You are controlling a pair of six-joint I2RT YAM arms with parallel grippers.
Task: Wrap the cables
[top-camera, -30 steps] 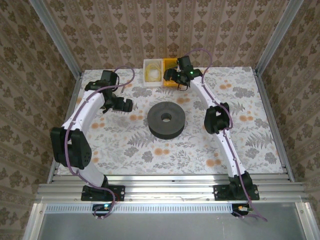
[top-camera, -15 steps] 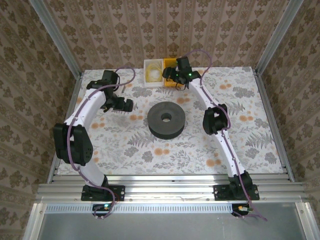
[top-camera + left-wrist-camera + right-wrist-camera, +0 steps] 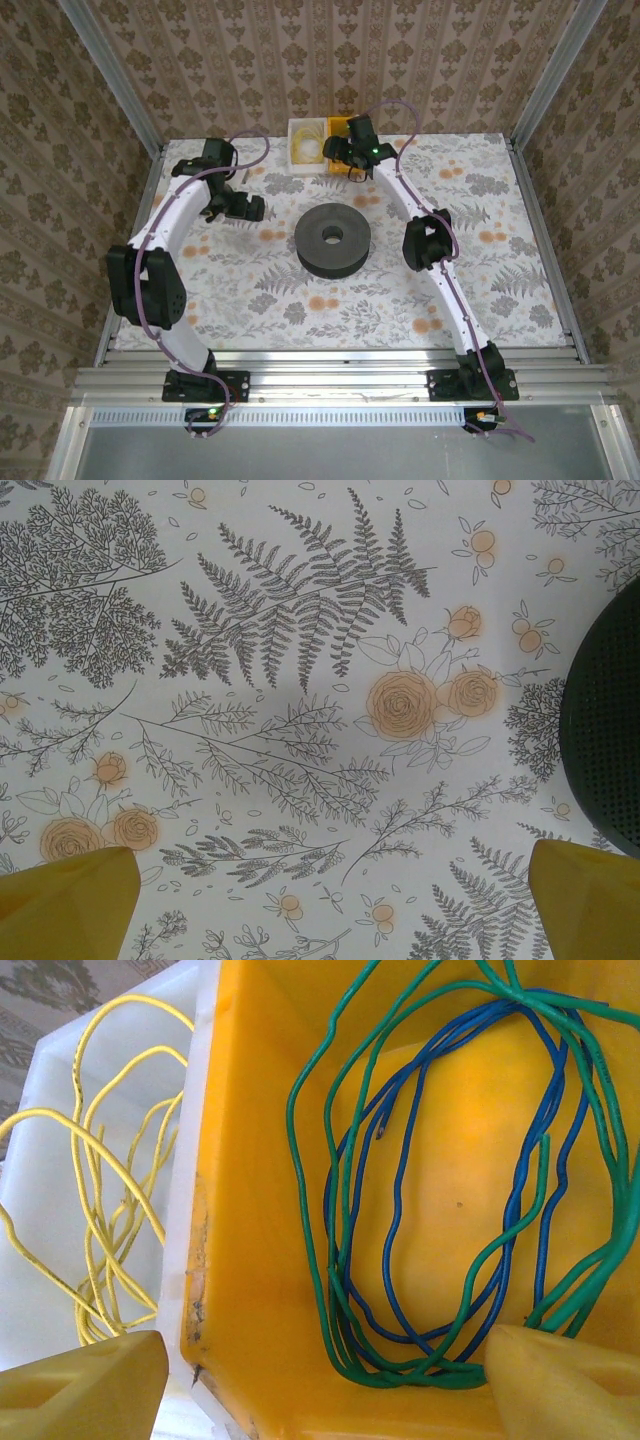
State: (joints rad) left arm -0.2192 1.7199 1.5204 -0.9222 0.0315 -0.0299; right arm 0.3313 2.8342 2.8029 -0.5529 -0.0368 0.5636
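— Overhead first: spot the right gripper (image 3: 336, 150) above the yellow bin (image 3: 337, 124) at the far edge, where the cables (image 3: 306, 146) lie. Note the white bin (image 3: 293, 160) just left of it. Find the left gripper (image 3: 250, 210) well above the floral tablecloth (image 3: 250, 290), left of the black spool (image 3: 333, 238). Patterned wallpaper and metal posts all round.
— Left wrist?
— Jaws wide apart, gripping nothing; spool rim at right.
— Right wrist?
— Jaws spread and empty over the green cable (image 3: 395, 1372) and blue cable (image 3: 388, 1250); yellow cable (image 3: 105, 1280) to the left, in the white bin.
— Best approach?
— Probably: descend between loops, pinch one green strand mid-bin, lift slowly. Avoid snagging the blue tangle.
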